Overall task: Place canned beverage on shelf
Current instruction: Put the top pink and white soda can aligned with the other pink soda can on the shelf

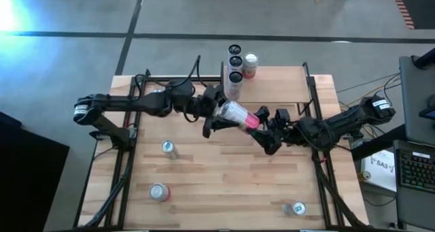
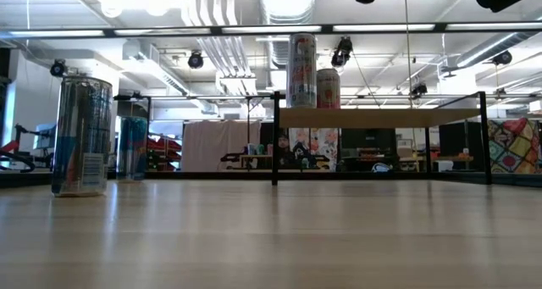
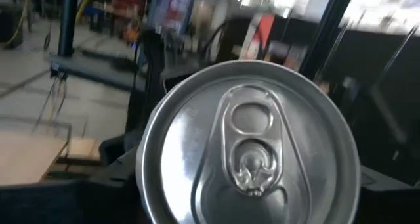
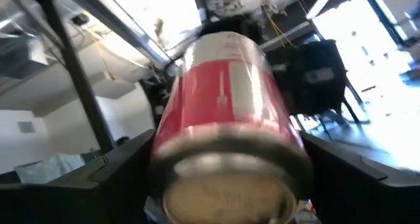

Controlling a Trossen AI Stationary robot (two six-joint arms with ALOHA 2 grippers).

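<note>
From above, a pink-and-white can (image 1: 236,114) lies tipped on its side in mid-air between the two arms. The left gripper (image 1: 213,118) is at its top end and the right gripper (image 1: 266,125) at its pink base end. This looks like a hand-over, and doing it well means one gripper must be firmly closed on the can before the other lets go. Which one bears the weight I cannot tell. The shelf (image 1: 275,84) lies just beyond both grippers, with four cans (image 1: 235,69) already standing along its near-left edge. The new can would need turning upright and setting down beside them without knocking them. Three loose cans stand on the table (image 1: 224,171) in front of the grippers, one of them (image 1: 168,147) nearest the left arm.

At table height, neither gripper shows. The shelf (image 2: 377,117) carries two visible cans (image 2: 302,70), and a tall can (image 2: 81,136) stands on the table at left.

The left wrist camera looks straight onto the can's sealed lid (image 3: 252,152); the tab is unbroken, so nothing can spill. The fingers are not clearly visible, so I cannot tell their spread.

The right wrist camera sees the can's base (image 4: 230,198), with dark fingers (image 4: 125,165) flanking it at either side; whether they are pressing on it I cannot tell.
</note>
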